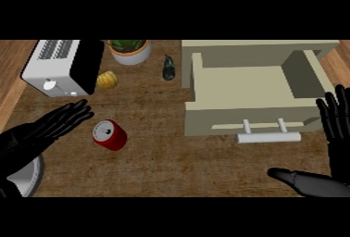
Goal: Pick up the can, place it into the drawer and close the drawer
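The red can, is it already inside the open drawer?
No, the red can stands on the counter left of the open drawer, next to the left hand.

The right hand (pixel 336 139) is cut off by the right edge, its palm mostly out of view. The left hand (pixel 41 132) runs off the left edge, and the plant (pixel 128 47) is cropped at the top.

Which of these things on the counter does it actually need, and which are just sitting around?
Needed: red can, open drawer, left hand, right hand.

Just lying about: toaster, potted plant, yellow fruit, dark bottle.
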Controlling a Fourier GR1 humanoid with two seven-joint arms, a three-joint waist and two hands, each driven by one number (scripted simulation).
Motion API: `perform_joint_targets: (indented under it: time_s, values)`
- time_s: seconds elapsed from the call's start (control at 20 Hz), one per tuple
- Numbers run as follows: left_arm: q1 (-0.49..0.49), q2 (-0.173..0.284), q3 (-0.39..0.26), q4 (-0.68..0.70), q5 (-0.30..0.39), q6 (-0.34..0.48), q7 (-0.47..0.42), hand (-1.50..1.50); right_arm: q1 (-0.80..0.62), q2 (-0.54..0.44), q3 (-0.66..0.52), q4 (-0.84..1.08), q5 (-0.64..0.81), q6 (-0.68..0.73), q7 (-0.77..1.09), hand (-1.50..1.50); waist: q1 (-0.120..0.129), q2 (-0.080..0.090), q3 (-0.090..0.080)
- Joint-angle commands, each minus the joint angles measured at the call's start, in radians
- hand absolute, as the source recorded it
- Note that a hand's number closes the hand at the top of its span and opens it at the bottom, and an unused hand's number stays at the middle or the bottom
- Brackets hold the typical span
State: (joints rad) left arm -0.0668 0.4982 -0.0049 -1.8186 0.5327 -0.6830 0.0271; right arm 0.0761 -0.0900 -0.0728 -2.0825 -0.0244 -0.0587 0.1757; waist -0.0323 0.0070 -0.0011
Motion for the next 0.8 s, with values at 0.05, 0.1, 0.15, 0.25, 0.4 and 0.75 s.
perform_joint_targets:
  time_s: [0.05, 0.1, 0.15, 0.25, 0.4, 0.75]
  values:
    - [-0.057, 0.181, 0.115, 0.179, 0.238, -0.22, 0.027, -1.5, 0.121, -0.023, -0.073, -0.004, -0.064, 0.047, -0.035, -1.5, 0.014, -0.006, 0.002]
    - [-0.076, 0.211, 0.137, 0.226, 0.237, -0.268, 0.014, -1.5, 0.122, -0.023, -0.07, -0.081, -0.062, 0.029, 0.026, -1.5, 0.014, -0.007, 0.001]
    - [-0.088, 0.209, 0.148, 0.286, 0.234, -0.313, -0.007, -1.5, 0.091, -0.013, -0.064, -0.025, -0.06, 0.03, 0.008, -1.5, 0.021, -0.005, 0.001]
    - [-0.152, 0.198, 0.142, 0.357, 0.216, -0.312, 0.015, -1.5, 0.185, -0.014, -0.094, 0.01, -0.09, 0.098, -0.123, -1.5, 0.016, -0.005, 0.001]
    - [-0.167, 0.25, 0.142, 0.363, 0.302, -0.338, 0.066, -1.5, 0.227, -0.051, -0.176, -0.044, -0.169, 0.14, -0.082, -1.5, 0.019, -0.007, 0.002]
    - [-0.197, 0.27, 0.144, 0.482, 0.39, -0.346, 0.116, -1.5, 0.184, -0.068, -0.225, 0.031, -0.19, 0.18, -0.105, -1.5, 0.023, -0.005, 0.001]
